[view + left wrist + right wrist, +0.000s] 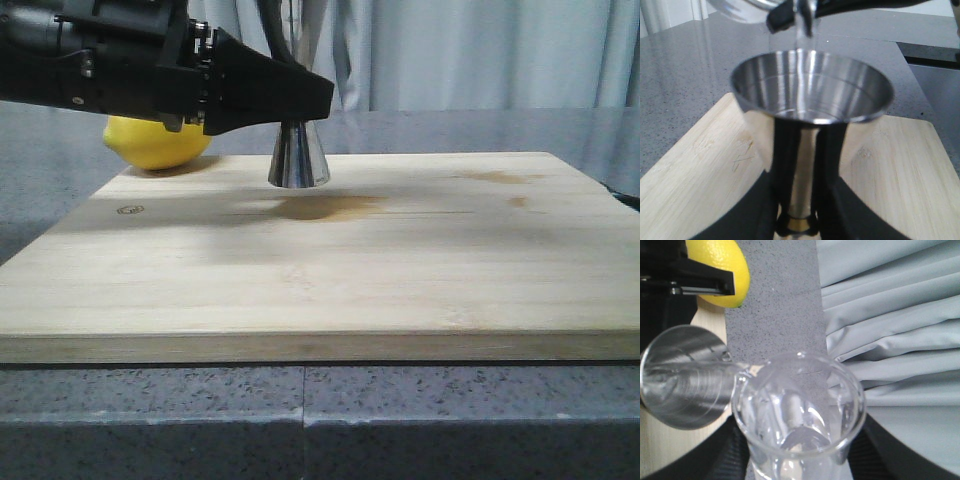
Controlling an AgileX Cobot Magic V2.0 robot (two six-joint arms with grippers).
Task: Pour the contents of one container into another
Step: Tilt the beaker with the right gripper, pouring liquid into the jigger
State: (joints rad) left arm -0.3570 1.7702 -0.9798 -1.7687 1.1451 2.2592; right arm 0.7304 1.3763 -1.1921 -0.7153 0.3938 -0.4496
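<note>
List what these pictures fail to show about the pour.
- Front view: the left gripper covers the jigger's upper cup; the beaker is not visible.
- Left wrist view: the beaker is cut off by the edge, so its markings are unreadable.
- Right wrist view: the right gripper's fingers are mostly hidden behind the beaker.

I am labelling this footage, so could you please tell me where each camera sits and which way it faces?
Front view: low at the table edge, facing forward across the wooden board; the left arm crosses in front of the jigger.
Left wrist view: on the left arm, looking over the jigger's rim; dark fingers flank its waist.
Right wrist view: on the right arm, looking along the tilted beaker.
All three share the jigger; the lemon shows in two.
</note>
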